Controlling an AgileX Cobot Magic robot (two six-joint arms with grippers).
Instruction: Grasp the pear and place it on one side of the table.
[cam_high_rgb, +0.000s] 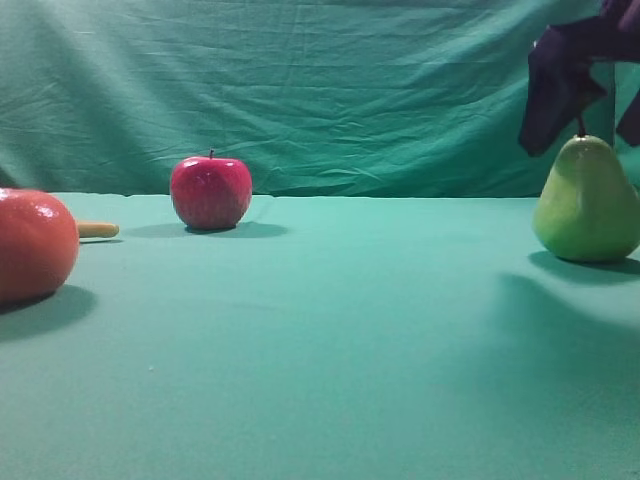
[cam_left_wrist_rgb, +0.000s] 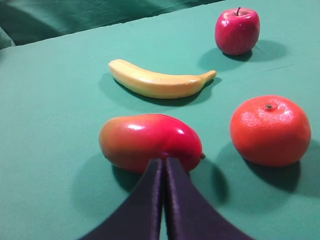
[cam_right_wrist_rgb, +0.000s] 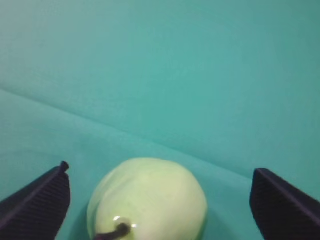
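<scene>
The yellow-green pear (cam_high_rgb: 588, 205) stands upright on the teal table (cam_high_rgb: 330, 340) at the far right, near the back edge. My right gripper (cam_high_rgb: 583, 135) hangs just above it, open, one dark finger to each side of the stem. From the right wrist, the pear (cam_right_wrist_rgb: 150, 200) sits low between the spread fingers (cam_right_wrist_rgb: 37, 205) without touching either, and the right gripper (cam_right_wrist_rgb: 160, 169) holds nothing. My left gripper (cam_left_wrist_rgb: 162, 161) is shut and empty, its tips right over a red mango (cam_left_wrist_rgb: 150, 140).
A red apple (cam_high_rgb: 210, 192) stands at the back left, a large tomato (cam_high_rgb: 30, 245) at the left edge with a banana tip (cam_high_rgb: 97, 229) behind it. The left wrist shows the banana (cam_left_wrist_rgb: 160, 82), tomato (cam_left_wrist_rgb: 270, 130) and apple (cam_left_wrist_rgb: 237, 30). A wrinkled green backdrop (cam_high_rgb: 300, 90) closes the rear.
</scene>
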